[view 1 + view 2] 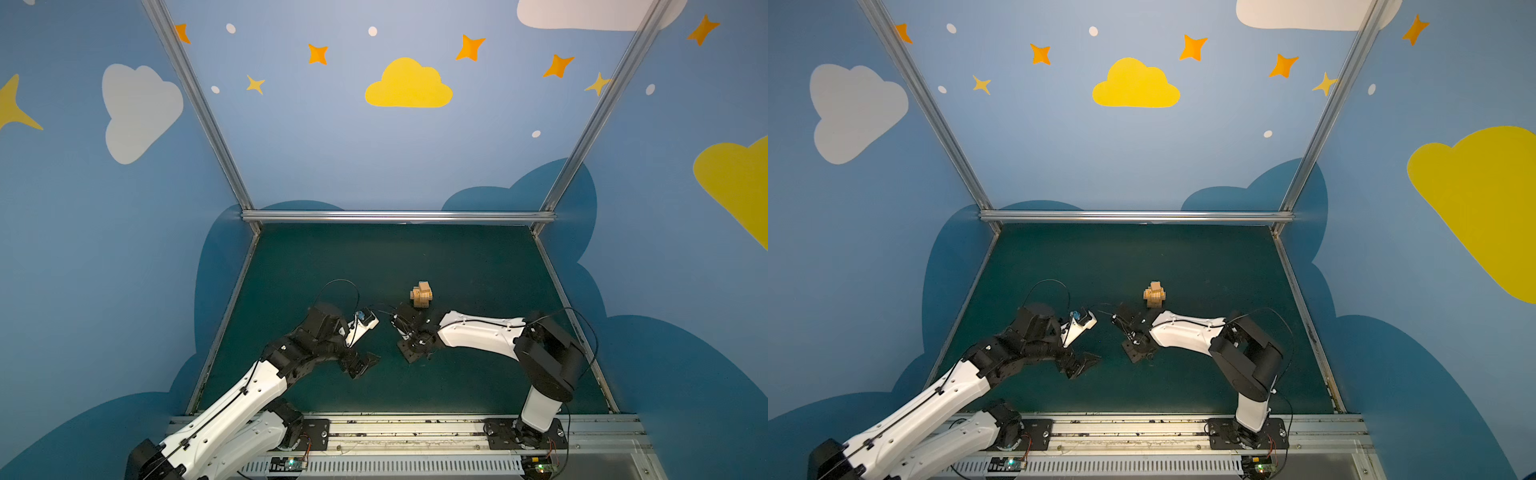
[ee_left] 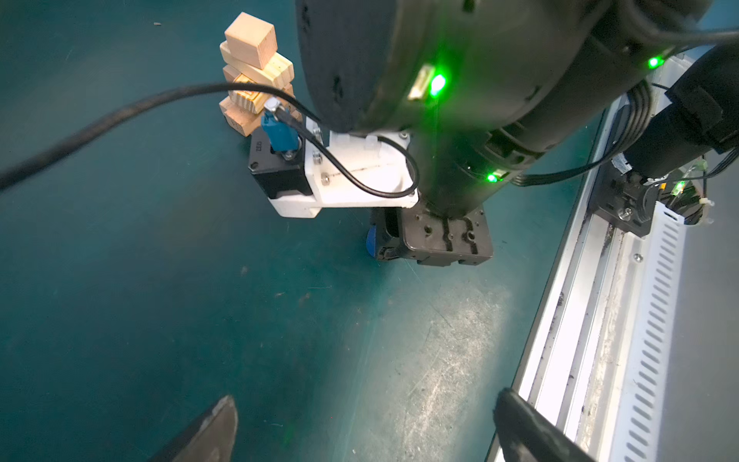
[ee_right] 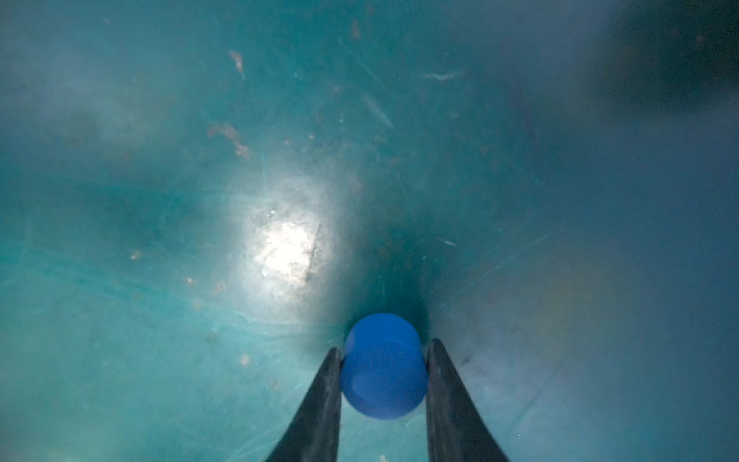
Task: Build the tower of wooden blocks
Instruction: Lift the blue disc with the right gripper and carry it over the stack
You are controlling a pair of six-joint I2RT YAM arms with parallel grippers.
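right claw: clenched on the blue round piece; both curved flanks are touched by the fingers, low over the mat.
why: the round sides are pinched, so the flat faces are probably left free for seating on the stack.
left claw: spread wide, nothing held; parked near the right one, apparently kept clear.
wood block tower: stood on the mat just beyond the right claw; crosswise bars, tan cube on top.
hidden: blue piece is covered in both top views; tower base is partly blocked in the left wrist view; no dark cube can be made out.
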